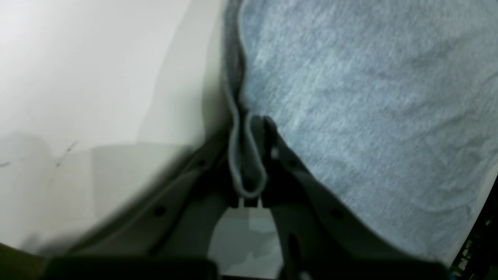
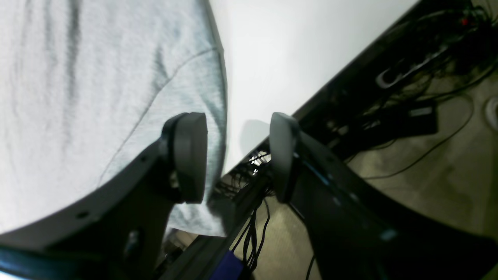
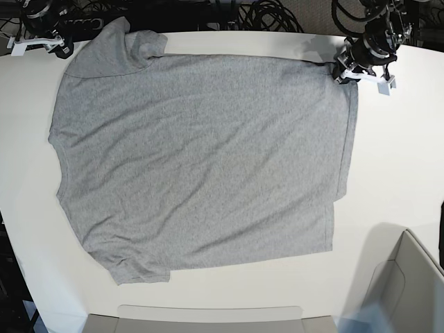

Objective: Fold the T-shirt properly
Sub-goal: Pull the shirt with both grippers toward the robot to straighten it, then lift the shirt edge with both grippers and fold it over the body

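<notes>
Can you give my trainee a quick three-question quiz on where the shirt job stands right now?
1. True or false: the left gripper is shut on the hem of the T-shirt.
2. The right gripper has its jaws: A) clamped on a sleeve, B) apart with nothing between them, C) out of view.
3. In the base view, is the T-shirt spread flat or already folded on the table?

Key: 1 true. 2 B. 3 spread flat, plain grey side up, no fold made yet.
</notes>
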Motion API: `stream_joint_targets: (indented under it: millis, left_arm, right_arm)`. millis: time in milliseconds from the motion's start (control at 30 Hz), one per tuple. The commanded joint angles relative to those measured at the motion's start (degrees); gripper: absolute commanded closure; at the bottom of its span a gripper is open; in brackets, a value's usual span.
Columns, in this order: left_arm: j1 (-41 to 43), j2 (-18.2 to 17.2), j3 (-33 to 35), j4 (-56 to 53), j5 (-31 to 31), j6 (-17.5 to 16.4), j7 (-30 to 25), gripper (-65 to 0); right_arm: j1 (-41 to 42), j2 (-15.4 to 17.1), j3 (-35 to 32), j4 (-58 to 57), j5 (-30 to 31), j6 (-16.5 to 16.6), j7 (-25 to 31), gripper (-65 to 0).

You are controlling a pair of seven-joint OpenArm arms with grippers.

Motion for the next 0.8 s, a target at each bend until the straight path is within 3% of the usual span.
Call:
stream_joint_targets:
  millis: [0, 467, 767]
  left_arm:
    - [0.07, -0.50, -0.23, 0.74, 0.04, -0.12, 0.53, 0.0]
    - [-1.16, -0.50, -0.23, 0.74, -0.13, -0.12, 0.97, 0.0]
    - [-1.95, -0.41, -0.23, 0.74, -0.13, -0.12, 0.97, 0.0]
  right_arm:
    - [0.13, 1.23, -0.15, 0.30, 0.52, 0.29, 0.71, -26.9]
    - [4.27, 2.90, -6.57, -6.64, 0.26, 0.29, 0.80, -26.9]
    - [3.04, 0.53, -12.90, -5.76, -1.50, 0.29, 0.80, -26.9]
